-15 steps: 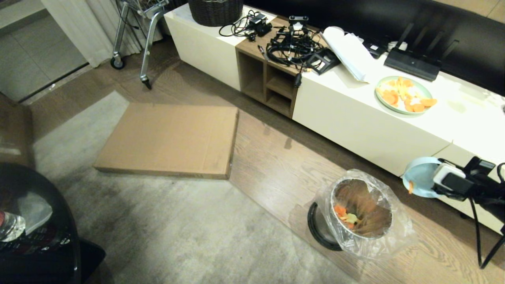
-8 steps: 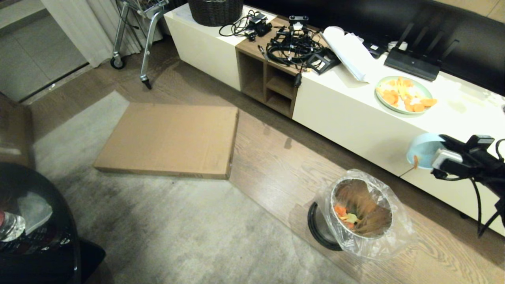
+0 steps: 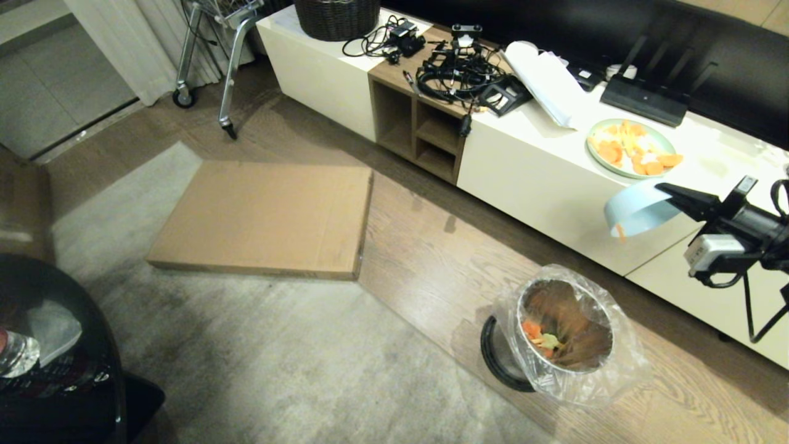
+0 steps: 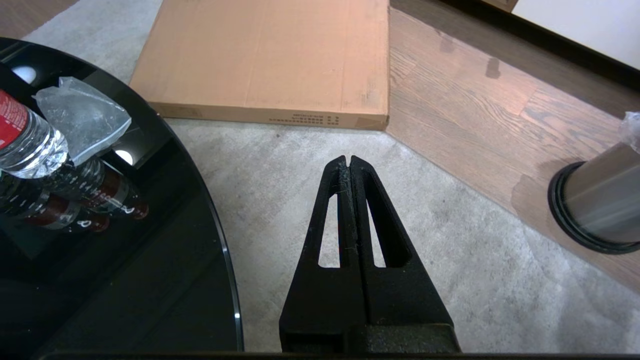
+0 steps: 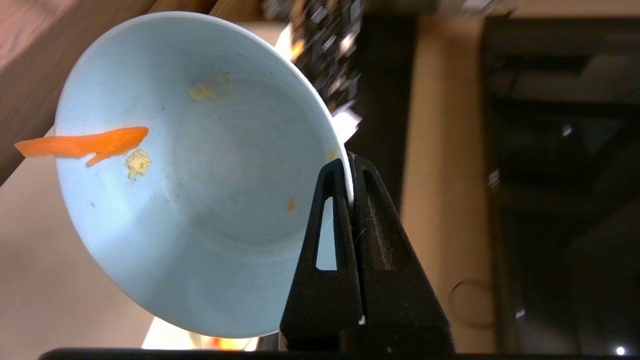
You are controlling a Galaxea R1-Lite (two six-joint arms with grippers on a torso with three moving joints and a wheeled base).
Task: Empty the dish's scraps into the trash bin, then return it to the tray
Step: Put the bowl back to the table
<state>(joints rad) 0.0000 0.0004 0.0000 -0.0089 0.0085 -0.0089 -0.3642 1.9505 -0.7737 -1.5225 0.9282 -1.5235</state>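
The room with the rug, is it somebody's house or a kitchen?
Most likely a living room in a home. There is a grey rug on a wood floor, a long low white cabinet along the wall, and a round black glass table with bottles on it. No stove or sink shows.

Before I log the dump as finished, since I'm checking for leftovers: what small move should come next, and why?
Probably tip the dish over the trash bin once more. The right gripper is shut on its rim, and an orange strip clings at the lip with pale bits inside; the dish sits beside the bin, not over it.
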